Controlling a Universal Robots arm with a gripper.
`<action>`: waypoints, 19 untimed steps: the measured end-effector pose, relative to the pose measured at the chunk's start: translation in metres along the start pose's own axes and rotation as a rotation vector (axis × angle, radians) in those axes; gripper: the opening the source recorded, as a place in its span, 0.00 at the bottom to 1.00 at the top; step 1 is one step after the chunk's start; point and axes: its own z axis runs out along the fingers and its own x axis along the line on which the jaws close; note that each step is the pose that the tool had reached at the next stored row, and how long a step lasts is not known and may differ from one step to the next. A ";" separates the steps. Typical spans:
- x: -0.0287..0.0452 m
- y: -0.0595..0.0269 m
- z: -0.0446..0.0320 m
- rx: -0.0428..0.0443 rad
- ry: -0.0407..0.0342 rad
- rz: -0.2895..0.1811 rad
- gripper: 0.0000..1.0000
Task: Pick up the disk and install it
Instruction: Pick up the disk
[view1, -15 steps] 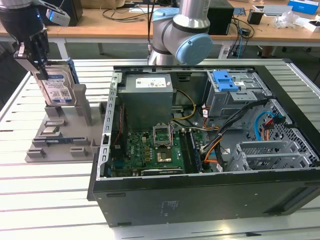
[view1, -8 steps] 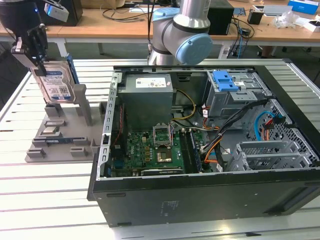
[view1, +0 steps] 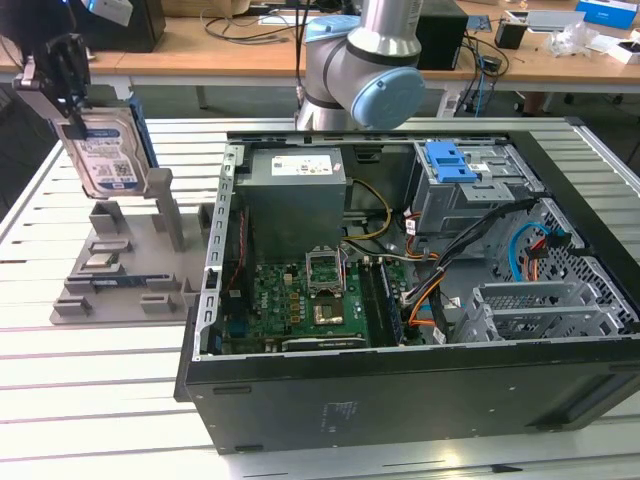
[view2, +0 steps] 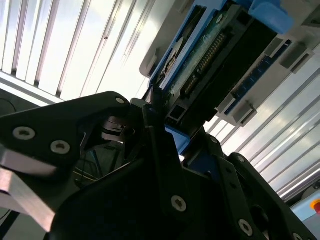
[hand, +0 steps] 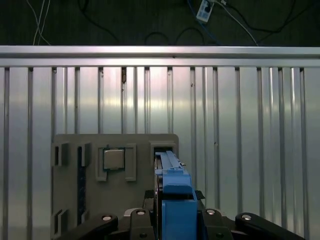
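The disk (view1: 108, 152), a silver drive with a white-and-blue label in a blue bracket, hangs upright in the air at the exterior view's left. My gripper (view1: 72, 112) is shut on its upper end, above the grey fixture plate (view1: 120, 270). In the first wrist view the disk (hand: 172, 192) shows edge-on as a blue strip between the black fingers (hand: 220, 227), over an emptied slot of the fixture plate (hand: 70, 200). The second wrist view looks along the disk's (view2: 212, 52) green circuit-board side, clamped in my gripper (view2: 160, 117).
The open computer case (view1: 215, 300) lies to the exterior view's right of the fixture, with a grey power supply (view1: 295, 172), motherboard (view1: 310, 295), loose cables and a drive bay with a blue latch (view1: 450, 160). A small chip (hand: 114, 159) sits on the fixture. The arm's base (view1: 365, 60) stands behind the case.
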 end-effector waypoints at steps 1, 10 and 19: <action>-0.0001 0.0001 -0.0034 0.0000 0.0000 0.000 0.37; -0.0005 0.0011 -0.0238 -0.0001 0.0000 0.000 0.37; -0.0011 0.0022 -0.0494 0.0001 0.0000 0.000 0.37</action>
